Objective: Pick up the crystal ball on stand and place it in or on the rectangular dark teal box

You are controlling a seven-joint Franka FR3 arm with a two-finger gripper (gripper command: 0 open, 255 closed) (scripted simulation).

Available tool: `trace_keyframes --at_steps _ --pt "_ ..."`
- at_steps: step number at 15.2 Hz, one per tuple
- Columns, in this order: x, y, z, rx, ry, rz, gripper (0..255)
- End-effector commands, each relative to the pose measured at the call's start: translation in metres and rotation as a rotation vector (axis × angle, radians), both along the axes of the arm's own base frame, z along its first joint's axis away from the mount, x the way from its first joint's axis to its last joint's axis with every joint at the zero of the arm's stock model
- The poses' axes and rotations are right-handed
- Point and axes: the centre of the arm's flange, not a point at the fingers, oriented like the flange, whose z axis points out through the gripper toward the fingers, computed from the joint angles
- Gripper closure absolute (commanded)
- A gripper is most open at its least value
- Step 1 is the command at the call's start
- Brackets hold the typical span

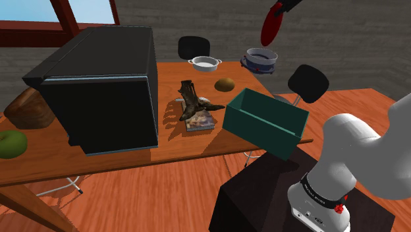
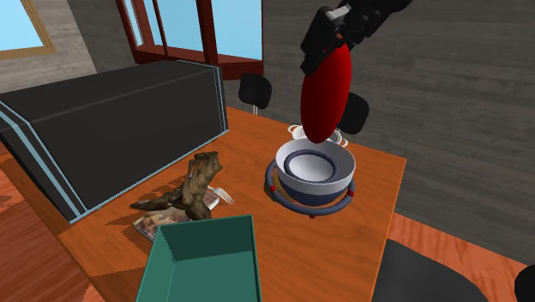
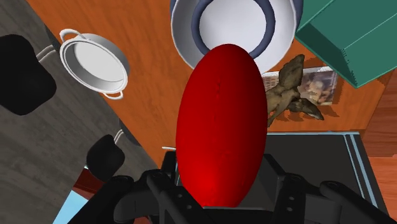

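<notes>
Tool (image 2: 322,36): black, closed on one end of the ball, which sits clasped between the two fingers in the wrist view (image 3: 219,194); it is high over the far side of the surface in the shoulder view (image 1: 282,9).
Ball (image 2: 327,90): deep red, smooth and egg-long; it hangs lengthwise from the tool, well above the surface.
Bowl (image 2: 313,176): white inside with a blue-grey rim, sitting in a dark ring frame. It is below the ball's free end and carried along with it (image 1: 261,58) (image 3: 235,22) as its stand.
Box (image 1: 257,128): teal, rectangular and open-topped. It sits at the surface's near edge in the shoulder view, close to the robot's base, and nothing shows inside (image 2: 201,236) (image 3: 347,32).
Surface (image 1: 118,165): orange-brown wood (image 2: 369,232) (image 3: 149,111).
Case (image 1: 99,86): large and black with pale blue edges, on the shoulder view's left half of the surface (image 2: 111,129) (image 3: 305,159).
Wood figure (image 1: 193,102): gnarled and brown, standing on a book (image 1: 203,122) between the case and the box (image 2: 190,190) (image 3: 289,89).
Pan (image 1: 204,63): white with two handles, at the far edge near the bowl (image 3: 94,62).
Other items: a brown oval (image 1: 225,84) between the pan and the box; a loaf (image 1: 29,109) and a green fruit (image 1: 10,144) to the shoulder view's left of the case.
Chairs: black, one behind the pan (image 1: 193,46) and one beside the box (image 1: 308,82).
Arm (image 1: 369,151): white, rising from the dark base (image 1: 263,191) at the shoulder view's lower right.
</notes>
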Motion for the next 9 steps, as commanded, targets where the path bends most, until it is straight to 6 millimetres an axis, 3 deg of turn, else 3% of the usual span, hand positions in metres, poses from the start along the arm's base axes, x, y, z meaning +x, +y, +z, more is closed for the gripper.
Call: trace_keyframes --at_steps 1,9 --pt "-0.015 0.012 0.010 0.000 -0.002 0.000 255" --pt "-0.091 0.075 0.048 0.000 -0.002 0.000 255"
